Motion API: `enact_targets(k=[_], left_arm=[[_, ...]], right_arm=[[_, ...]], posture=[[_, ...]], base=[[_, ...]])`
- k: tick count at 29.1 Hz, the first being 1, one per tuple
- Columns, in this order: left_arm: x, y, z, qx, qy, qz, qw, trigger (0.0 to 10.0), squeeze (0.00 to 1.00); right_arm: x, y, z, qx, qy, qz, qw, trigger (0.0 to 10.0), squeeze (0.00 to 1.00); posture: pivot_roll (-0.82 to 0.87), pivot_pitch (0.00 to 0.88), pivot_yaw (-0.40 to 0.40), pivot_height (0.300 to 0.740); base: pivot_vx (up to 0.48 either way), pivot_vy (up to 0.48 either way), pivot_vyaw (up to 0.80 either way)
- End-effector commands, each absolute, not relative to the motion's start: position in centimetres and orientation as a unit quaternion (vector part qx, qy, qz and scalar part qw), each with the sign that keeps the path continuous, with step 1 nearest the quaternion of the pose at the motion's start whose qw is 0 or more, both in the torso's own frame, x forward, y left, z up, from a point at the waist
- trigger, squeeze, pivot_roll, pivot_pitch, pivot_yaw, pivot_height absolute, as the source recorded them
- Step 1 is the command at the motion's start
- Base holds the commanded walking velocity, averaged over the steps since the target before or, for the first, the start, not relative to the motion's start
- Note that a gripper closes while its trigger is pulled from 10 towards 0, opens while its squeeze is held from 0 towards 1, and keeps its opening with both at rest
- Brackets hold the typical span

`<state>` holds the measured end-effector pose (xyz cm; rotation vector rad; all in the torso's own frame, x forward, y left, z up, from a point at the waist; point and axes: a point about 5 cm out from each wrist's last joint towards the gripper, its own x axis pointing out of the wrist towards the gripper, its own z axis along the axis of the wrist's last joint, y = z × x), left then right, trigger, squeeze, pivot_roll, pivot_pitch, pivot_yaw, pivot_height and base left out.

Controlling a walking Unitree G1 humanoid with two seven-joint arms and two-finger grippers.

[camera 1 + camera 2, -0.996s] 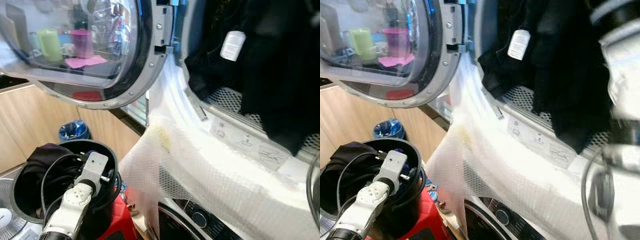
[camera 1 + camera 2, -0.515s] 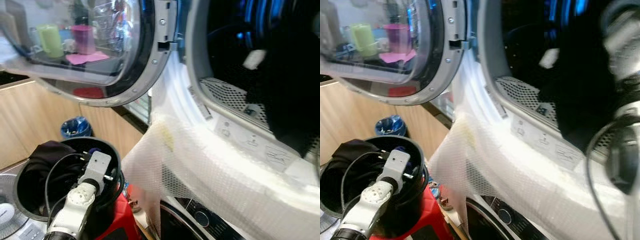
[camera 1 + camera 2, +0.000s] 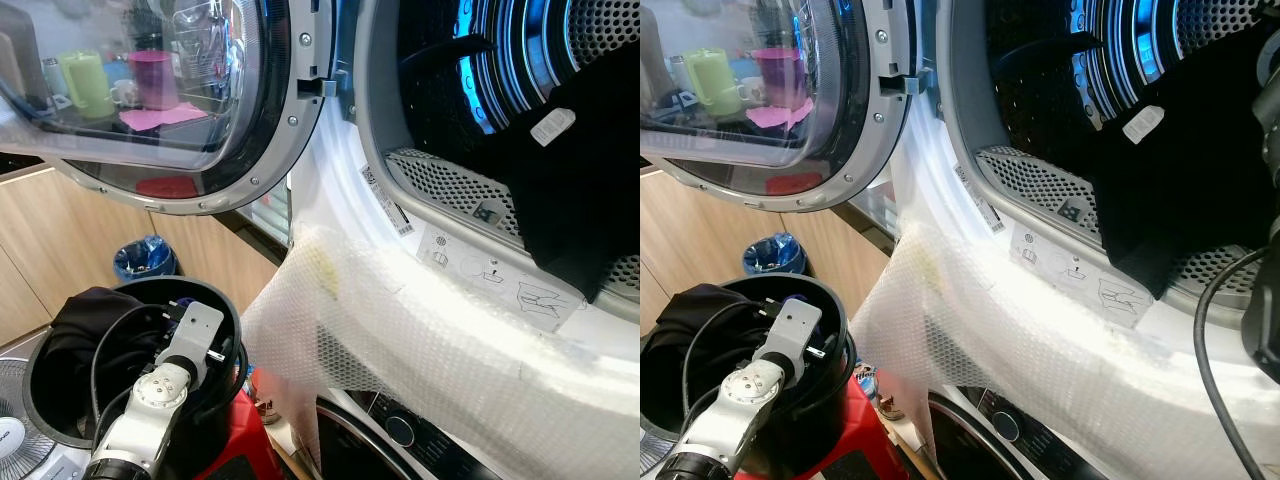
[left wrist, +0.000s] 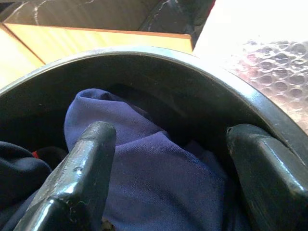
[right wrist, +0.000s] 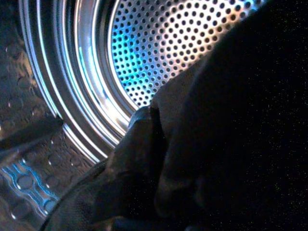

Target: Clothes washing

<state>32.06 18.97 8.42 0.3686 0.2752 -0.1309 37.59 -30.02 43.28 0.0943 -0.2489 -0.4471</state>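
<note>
1. Hanging over the drum's (image 3: 560, 60) lower lip, a black garment (image 3: 560, 190) with a white tag (image 3: 552, 126) lies partly inside the washer (image 3: 470, 250) and partly draped across the perforated rim.
2. Blue light glows on the drum's ribbed steel wall.
3. In the right wrist view, the right gripper (image 5: 144, 144) sits inside the drum with dark cloth bunched against its finger; whether it is clenched on the garment cannot be told.
4. The washer door (image 3: 180, 100) stands swung wide to the left, a green cup and a pink cup visible through its glass.
5. Bubble wrap (image 3: 400, 350) covers the washer's front below the opening and hangs down toward the floor.
6. A black bin (image 3: 60, 390) stands at lower left, near the washer, on a red base (image 3: 235, 455).
7. The left arm (image 3: 150, 410) reaches down into the bin.
8. In the left wrist view, the left gripper (image 4: 166, 159) is spread wide inside the bin, its two fingers (image 4: 84, 168) on either side of a purple cloth (image 4: 159, 178) and not closed on it.
9. Dark clothes (image 3: 85, 315) spill over the bin's left rim.
10. A blue-lined wastebasket (image 3: 145, 260) stands by the wooden cabinets (image 3: 60, 250) behind the bin.
</note>
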Motion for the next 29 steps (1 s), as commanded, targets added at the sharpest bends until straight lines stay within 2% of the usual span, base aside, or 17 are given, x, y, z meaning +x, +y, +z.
enact_targets(k=[1, 16, 22, 29], left_arm=[[31.6, 17.6, 7.1, 0.188, 0.165, -0.102, 0.963, 10.0, 0.00], [31.6, 17.6, 7.1, 0.184, 0.167, -0.104, 0.963, 10.0, 0.00], [31.6, 17.4, 7.1, 0.182, 0.166, -0.107, 0.963, 10.0, 0.00], [31.6, 17.3, 7.1, 0.181, 0.166, -0.109, 0.963, 10.0, 0.00]], right_arm=[[37.3, -30.3, 43.7, 0.038, -0.119, -0.221, 0.967, 10.0, 1.00], [37.0, -29.6, 44.9, 0.080, -0.136, -0.157, 0.975, 10.0, 1.00], [36.9, -29.6, 44.5, 0.046, -0.129, -0.158, 0.978, 10.0, 1.00], [37.0, -30.4, 41.3, 0.022, -0.090, -0.185, 0.978, 10.0, 1.00]], posture=[[0.12, 0.049, -0.039, 0.740], [0.10, 0.058, -0.052, 0.740], [0.10, 0.056, -0.060, 0.740], [0.10, 0.059, -0.064, 0.740]], base=[[0.000, 0.000, 0.00], [0.000, 0.000, 0.00], [0.000, 0.000, 0.00], [0.000, 0.000, 0.00]])
